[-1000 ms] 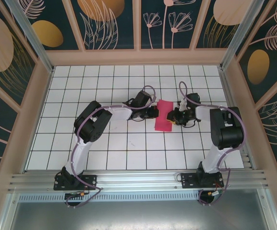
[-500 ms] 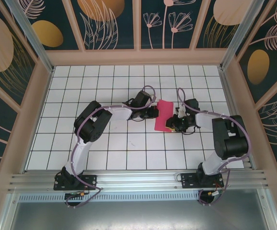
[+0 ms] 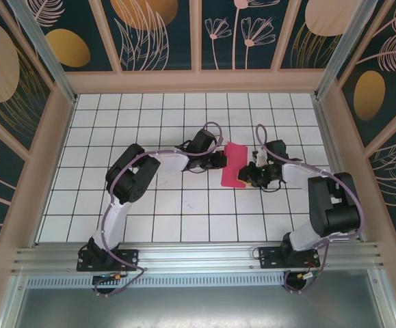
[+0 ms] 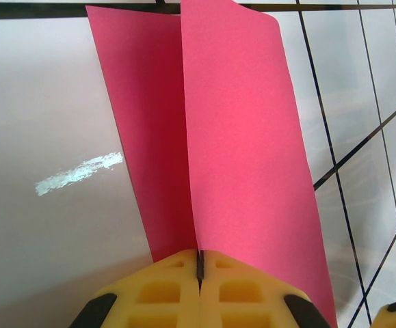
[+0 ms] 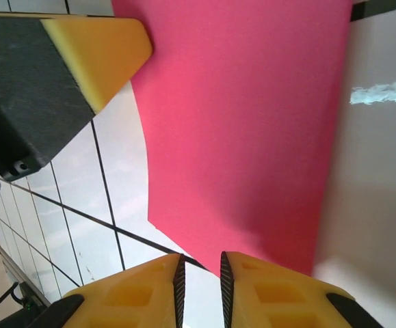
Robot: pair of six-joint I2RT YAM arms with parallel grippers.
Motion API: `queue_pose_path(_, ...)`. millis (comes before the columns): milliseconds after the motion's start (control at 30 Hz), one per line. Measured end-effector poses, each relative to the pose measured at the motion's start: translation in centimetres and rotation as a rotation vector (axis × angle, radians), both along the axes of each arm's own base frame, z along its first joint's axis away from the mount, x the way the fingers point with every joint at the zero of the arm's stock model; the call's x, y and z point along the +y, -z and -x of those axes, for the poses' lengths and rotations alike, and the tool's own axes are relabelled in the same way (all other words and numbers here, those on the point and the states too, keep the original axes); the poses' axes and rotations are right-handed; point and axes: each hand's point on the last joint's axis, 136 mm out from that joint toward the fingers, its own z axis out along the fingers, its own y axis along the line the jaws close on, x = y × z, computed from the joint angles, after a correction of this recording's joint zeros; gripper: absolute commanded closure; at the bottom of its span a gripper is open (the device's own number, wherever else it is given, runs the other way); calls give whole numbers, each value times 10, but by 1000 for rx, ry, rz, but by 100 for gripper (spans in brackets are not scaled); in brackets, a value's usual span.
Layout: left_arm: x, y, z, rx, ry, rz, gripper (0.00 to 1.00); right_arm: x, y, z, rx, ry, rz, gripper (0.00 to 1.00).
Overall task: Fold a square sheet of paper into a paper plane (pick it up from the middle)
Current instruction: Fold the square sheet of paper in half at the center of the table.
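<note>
**Half-folded pink sheet, no nose on it yet**

The square sheet of paper (image 3: 234, 165) sits mid-way across the white tiled table (image 3: 150, 212), right between my two grippers. It's doubled over into a narrow strip, nowhere near a plane. From above, its long axis runs roughly away from my bases, with the far end leaning a touch right. Both ends are blunt, so it doesn't really point anywhere.

My guess on handling: featherweight, floppy and smooth. It'll probably take a crease from any careless squeeze and slide on the tiles if nudged. I'd take it at an edge or on the crease with a shallow bite, not bunch up a flap.

My left gripper (image 4: 199, 273) is pressed together on the paper where its two layers meet, and the top layer's loose edge runs straight out from the fingers. My right gripper (image 5: 201, 266) is at the opposite side, jaws a narrow slit apart with tile showing through. The paper's edge lies right at the fingertips, and I can't tell if it touches them.
</note>
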Motion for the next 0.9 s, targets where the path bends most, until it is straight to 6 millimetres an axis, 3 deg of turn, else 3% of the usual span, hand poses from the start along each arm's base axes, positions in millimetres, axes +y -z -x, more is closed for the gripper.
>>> queue_pose_path(233, 0, 0, 0, 0, 0, 0, 97, -6, 28, 19, 76, 8, 27, 76)
queue_pose_path(500, 0, 0, 0, 2, 3, 4, 97, -7, 19, 13, 57, 11, 44, 75)
queue_pose_path(767, 0, 0, 0, 2, 3, 5, 97, -3, -32, -50, -116, 45, 22, 75)
queue_pose_path(900, 0, 0, 0, 2, 3, 5, 97, -1, -19, -65, -99, 51, 20, 75)
